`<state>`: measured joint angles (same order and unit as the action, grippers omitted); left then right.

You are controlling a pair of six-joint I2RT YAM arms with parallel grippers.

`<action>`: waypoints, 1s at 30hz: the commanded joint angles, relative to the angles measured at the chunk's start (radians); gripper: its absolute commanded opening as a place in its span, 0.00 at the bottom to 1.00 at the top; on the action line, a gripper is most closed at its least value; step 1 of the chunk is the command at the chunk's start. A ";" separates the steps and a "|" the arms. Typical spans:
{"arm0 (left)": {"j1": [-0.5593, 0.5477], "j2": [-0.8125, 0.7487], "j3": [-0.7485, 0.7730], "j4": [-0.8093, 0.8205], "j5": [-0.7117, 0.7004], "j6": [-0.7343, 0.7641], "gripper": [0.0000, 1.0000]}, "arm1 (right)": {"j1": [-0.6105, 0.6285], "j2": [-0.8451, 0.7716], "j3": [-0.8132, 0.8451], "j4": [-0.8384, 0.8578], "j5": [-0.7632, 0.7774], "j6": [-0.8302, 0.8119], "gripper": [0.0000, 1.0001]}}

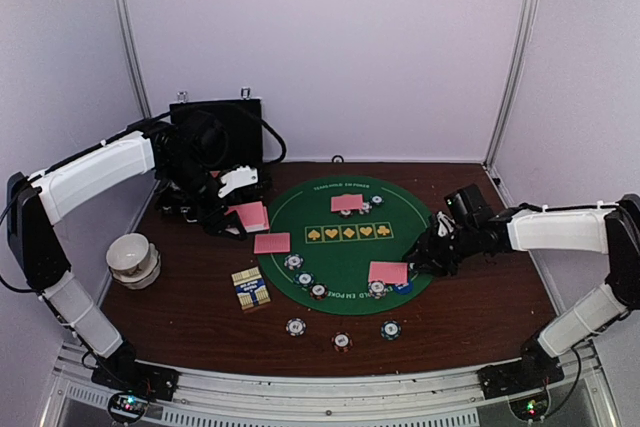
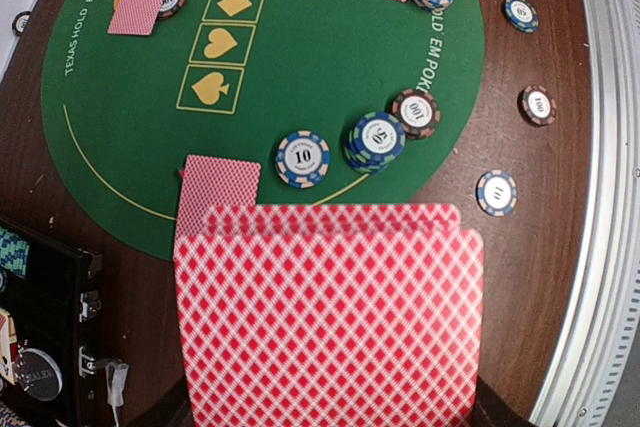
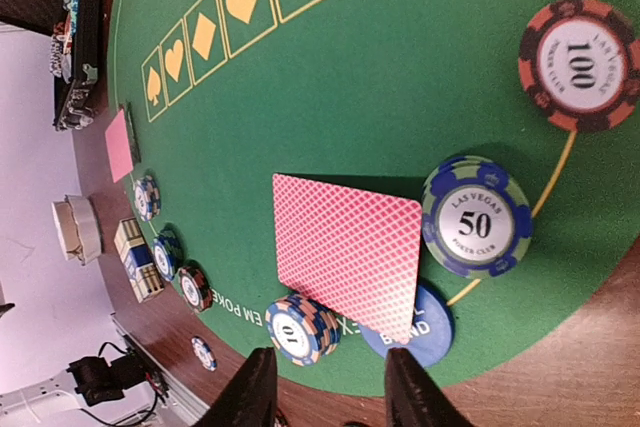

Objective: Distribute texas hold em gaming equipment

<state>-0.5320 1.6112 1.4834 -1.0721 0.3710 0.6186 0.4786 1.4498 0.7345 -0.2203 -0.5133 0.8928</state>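
though a blur from above, fanned cards [image 2: 328,317] tight in left gripper [image 1: 238,219]; right gripper [image 3: 328,367] spread

Both arms same build: white boxy link shells, black joint housings. Left arm [image 1: 100,172]: long white forearm shell, black elbow [image 1: 25,232], shorter white lower link, black base [image 1: 135,380]. White cover [image 1: 238,179] on its otherwise black wrist, and a black cable [image 1: 274,142] loops off there. Right arm [image 1: 555,230]: same white shells, black elbow, black boxy wrist block [image 1: 465,207]. Right gripper [image 3: 328,365]: 2 black tapered fingers [image 3: 250,395], matte, rounded tips. Green and red LEDs [image 1: 126,405] lit at both bases.
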 commanded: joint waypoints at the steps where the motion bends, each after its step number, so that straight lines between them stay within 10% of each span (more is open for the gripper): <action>1: 0.004 -0.013 0.031 0.012 0.025 0.012 0.00 | 0.007 -0.102 0.032 -0.100 0.125 -0.017 0.44; 18: 0.004 -0.012 0.031 0.011 0.028 -0.001 0.00 | 0.297 0.218 0.497 0.114 -0.065 0.037 0.78; 30: 0.004 -0.006 0.031 0.014 0.023 -0.005 0.00 | 0.386 0.463 0.689 0.393 -0.223 0.174 0.82</action>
<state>-0.5320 1.6112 1.4834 -1.0721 0.3763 0.6170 0.8600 1.8881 1.3693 0.0570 -0.6750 1.0206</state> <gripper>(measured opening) 0.676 0.818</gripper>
